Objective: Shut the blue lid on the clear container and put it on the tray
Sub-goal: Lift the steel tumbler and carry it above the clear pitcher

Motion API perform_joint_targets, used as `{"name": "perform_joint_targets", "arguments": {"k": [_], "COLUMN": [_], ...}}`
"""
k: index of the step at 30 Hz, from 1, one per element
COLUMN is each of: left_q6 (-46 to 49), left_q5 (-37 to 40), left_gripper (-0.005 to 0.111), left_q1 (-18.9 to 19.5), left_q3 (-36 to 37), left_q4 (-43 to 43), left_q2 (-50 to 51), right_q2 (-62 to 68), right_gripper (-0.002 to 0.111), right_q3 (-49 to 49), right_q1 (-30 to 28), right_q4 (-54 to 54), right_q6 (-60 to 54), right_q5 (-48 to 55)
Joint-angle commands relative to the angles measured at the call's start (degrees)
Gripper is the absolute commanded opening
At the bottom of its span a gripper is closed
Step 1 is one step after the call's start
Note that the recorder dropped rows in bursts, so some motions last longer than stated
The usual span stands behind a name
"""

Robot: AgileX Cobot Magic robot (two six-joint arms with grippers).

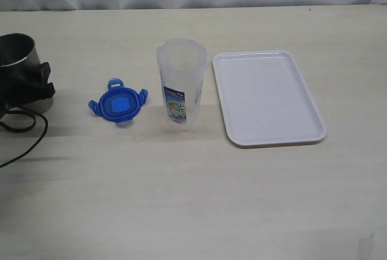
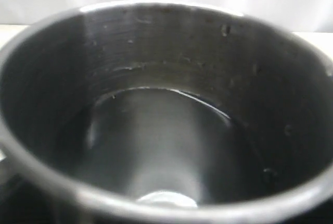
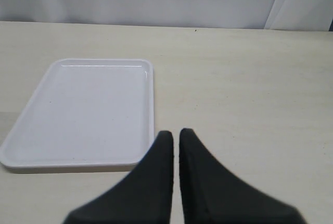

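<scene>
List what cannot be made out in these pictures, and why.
Left hand: the exterior view's edge cuts off part of it; the left wrist view shows only the cup's inside.
Clear container: the print on its label is too small in the exterior view.
Right hand: outside the exterior view, seen only in its wrist view.

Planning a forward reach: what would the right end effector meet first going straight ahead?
Probably nothing: the shut right end effector points along the table, beside the tray; depth unclear.
</scene>
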Motion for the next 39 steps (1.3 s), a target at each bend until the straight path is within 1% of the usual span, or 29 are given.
{"name": "perform_joint_targets", "arguments": {"k": [1, 5, 8, 14, 22, 25, 29, 32, 39], "left_q6": [-0.84, -2.01, -5.21, -8.41, -8.99, -9.56, -9.82, -9.82, -9.82], "left_q5": [-0.72, -0.72, -0.72, -0.72, -0.72, 3.23, 8.02, 9.64, 23.52], "left_gripper": [0.000, 0.000, 0.000, 0.000, 0.000, 0.000, 0.000, 0.000, 0.000], "left_q1": [-0.09, -0.09, -0.09, -0.09, -0.09, -0.09, -1.71, -3.85, -10.39], "left_q3": [-0.21, -0.21, -0.61, -3.27, -6.30, -7.99, -10.05, -11.94, -20.54], "left_q4": [3.67, 4.30, 5.56, 12.70, 12.87, 13.36, 13.25, 13.25, 13.02], "left_q2": [-0.71, -2.08, -3.19, -3.89, -5.43, -7.32, -9.58, -10.48, -11.19], "right_q2": [-0.25, -0.25, -0.25, -0.25, -0.25, -0.25, -0.25, -0.25, -0.25], "right_gripper": [0.004, 0.004, 0.004, 0.004, 0.004, 0.004, 0.004, 0.004, 0.004], "right_q3": [0.15, 0.15, 0.15, 0.15, 0.15, 0.15, 0.15, 0.15, 0.15], "right_q1": [-0.02, -0.02, -0.02, -0.02, -0.02, -0.02, -0.02, -0.02, -0.02], "right_q4": [0.10, 0.10, 0.10, 0.10, 0.10, 0.10, 0.10, 0.10, 0.10], "right_q6": [0.01, 0.01, 0.01, 0.01, 0.01, 0.01, 0.01, 0.01, 0.01], "right_q5": [-0.89, -0.89, -0.89, -0.89, -0.89, -0.89, -0.89, -0.89, -0.89]}}
